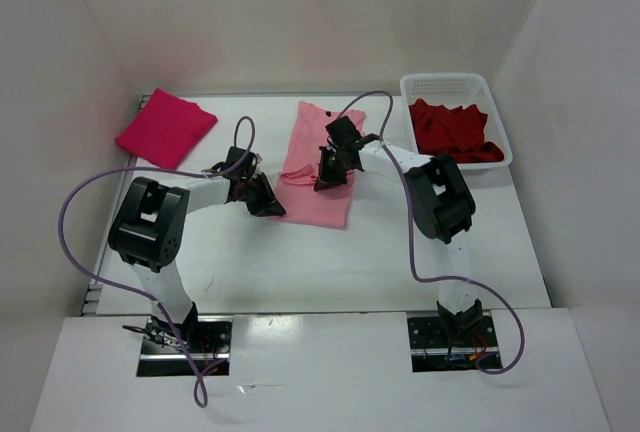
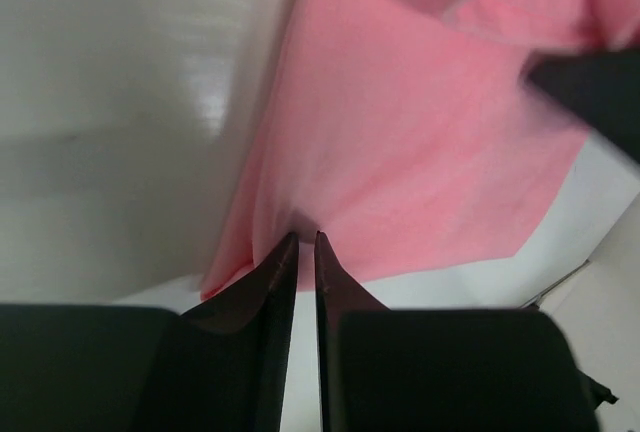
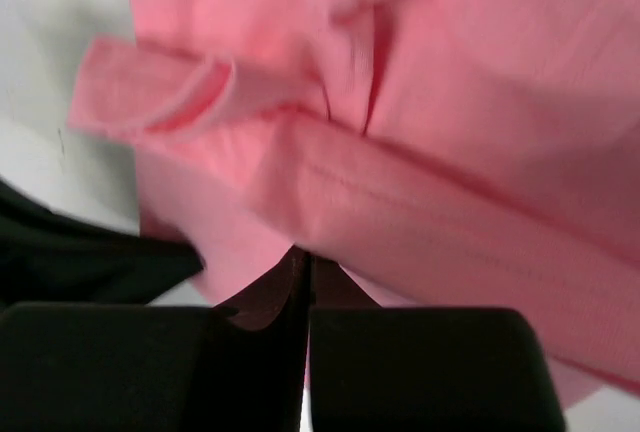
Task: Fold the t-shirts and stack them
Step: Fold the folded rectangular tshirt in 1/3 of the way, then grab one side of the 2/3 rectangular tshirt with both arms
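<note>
Folding the pale pink t-shirt (image 1: 320,204) looks like the step in hand, and most of the danger lies in the two grips. This shirt lies in the middle of the tabletop (image 1: 300,262), closer to the far edge, as a long narrow strip. The right pincer (image 3: 303,255) is clenched on a raised fold near the middle of the shirt. The left pincer (image 2: 306,237) stands at the shirt's near left hem. Its fingers are almost together with a thin slit between them, and I cannot tell if cloth is really caught there. If it is not, a lift would carry only one side, and the shirt would twist or bunch instead of folding flat. The right grip may also hold more than one layer, so a pull could drag open the fold underneath. The two arms are close together and could bump when crossing. The crimson-pink t-shirt (image 1: 165,127) lies folded at the far left corner, well apart. The dark red t-shirt (image 1: 455,132) sits crumpled in the basket (image 1: 445,79) at the far right corner.
</note>
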